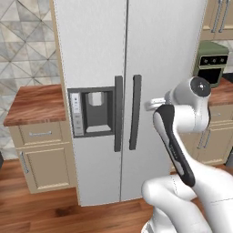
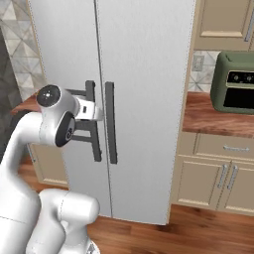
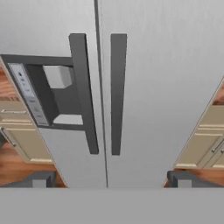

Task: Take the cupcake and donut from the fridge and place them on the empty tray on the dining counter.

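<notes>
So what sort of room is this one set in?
A home kitchen, rendered: a tall silver fridge with both doors shut, wood-topped beige cabinets, and a green toaster oven on the counter.

Fridge [image 3: 144, 87] straight ahead of the tool [image 3: 109, 179], doors shut, two handles [image 3: 116, 92] side by side before it, dispenser panel [image 3: 48, 94] to its left, cabinets [image 3: 205, 140] flanking, oven [image 2: 233, 82] on the right tabletop [image 2: 213, 116].

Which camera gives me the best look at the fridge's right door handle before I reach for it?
The hand view: the right door handle runs full length, dead ahead between the open fingers. The left base view shows it clear too, but further off, beside the arm. In the right base view it stands close to the wrist.
</notes>
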